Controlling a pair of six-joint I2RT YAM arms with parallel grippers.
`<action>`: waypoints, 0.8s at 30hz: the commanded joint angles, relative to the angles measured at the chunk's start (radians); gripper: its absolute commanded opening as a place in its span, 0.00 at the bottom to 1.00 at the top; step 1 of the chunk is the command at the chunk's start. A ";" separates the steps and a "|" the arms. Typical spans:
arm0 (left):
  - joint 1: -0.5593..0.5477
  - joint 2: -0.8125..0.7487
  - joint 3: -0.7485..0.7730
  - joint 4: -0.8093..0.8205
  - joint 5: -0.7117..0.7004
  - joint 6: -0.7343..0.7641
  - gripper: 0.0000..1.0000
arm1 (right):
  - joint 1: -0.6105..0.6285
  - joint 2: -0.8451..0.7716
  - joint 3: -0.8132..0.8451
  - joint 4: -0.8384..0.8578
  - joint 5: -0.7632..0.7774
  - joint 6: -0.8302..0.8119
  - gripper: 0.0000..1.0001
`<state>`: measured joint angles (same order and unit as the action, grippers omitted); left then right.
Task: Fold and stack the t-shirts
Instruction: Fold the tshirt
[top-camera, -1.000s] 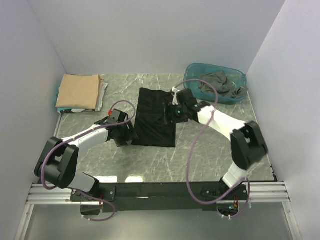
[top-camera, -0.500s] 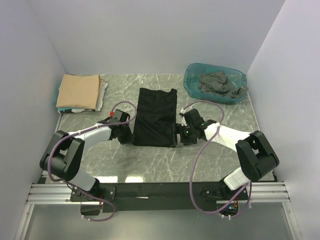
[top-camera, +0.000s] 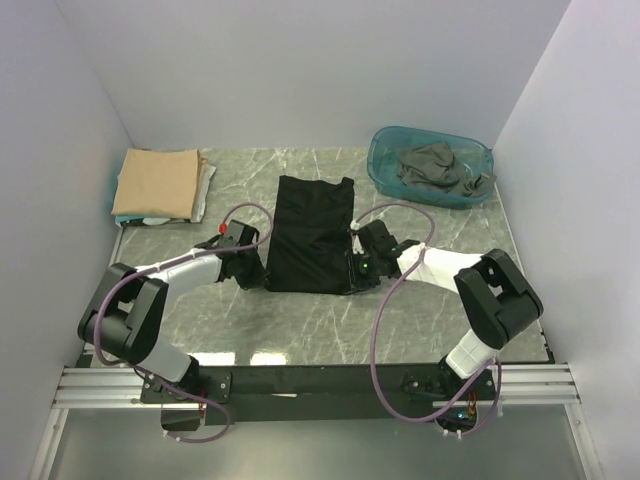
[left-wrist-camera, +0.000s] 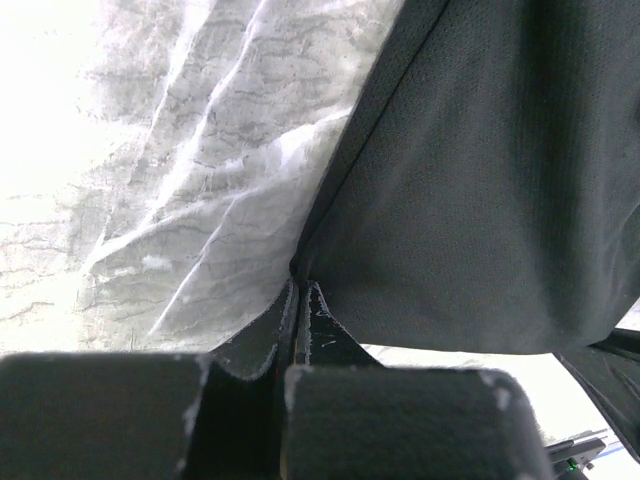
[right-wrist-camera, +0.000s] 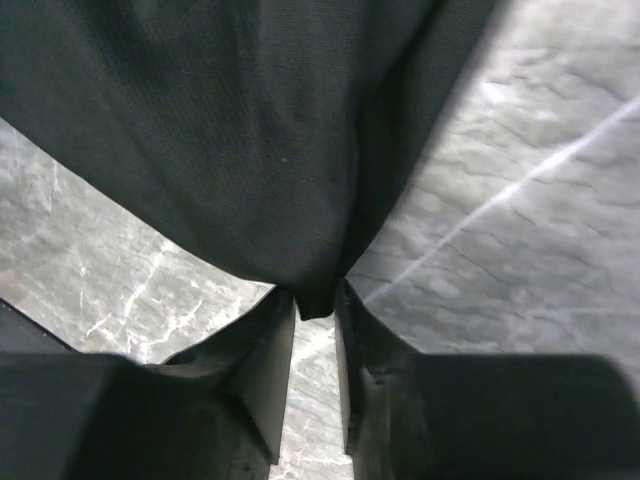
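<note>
A black t-shirt (top-camera: 312, 235) lies folded into a long strip in the middle of the table. My left gripper (top-camera: 258, 272) is at its near left corner; in the left wrist view the gripper (left-wrist-camera: 298, 285) is shut on the edge of that black cloth (left-wrist-camera: 470, 180). My right gripper (top-camera: 352, 272) is at the near right corner. In the right wrist view the right gripper (right-wrist-camera: 315, 300) stands narrowly open, a gap showing between its fingers, with the corner of the shirt (right-wrist-camera: 250, 120) poking in between the tips.
A tan t-shirt (top-camera: 157, 182) lies folded on a stack over thin pale shirts (top-camera: 206, 185) at the back left. A teal tub (top-camera: 385, 160) at the back right holds a crumpled dark grey t-shirt (top-camera: 435, 165). White walls enclose three sides.
My right gripper came from the shirt's right edge down to its near right corner and narrowed its jaws. The left gripper shut on the near left corner.
</note>
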<state>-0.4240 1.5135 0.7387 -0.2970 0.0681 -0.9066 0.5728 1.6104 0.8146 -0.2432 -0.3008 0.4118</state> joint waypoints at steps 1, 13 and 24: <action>-0.001 -0.030 -0.036 -0.024 -0.011 0.000 0.01 | 0.018 0.020 0.020 0.016 -0.017 -0.002 0.27; -0.073 -0.301 -0.228 -0.126 -0.025 -0.075 0.01 | 0.137 -0.199 -0.132 -0.089 -0.043 0.070 0.07; -0.219 -0.806 -0.191 -0.289 -0.065 -0.190 0.01 | 0.193 -0.504 -0.042 -0.363 0.086 0.073 0.07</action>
<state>-0.6395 0.7471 0.4820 -0.5617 0.0334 -1.0687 0.7792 1.1477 0.6830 -0.5053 -0.2771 0.5030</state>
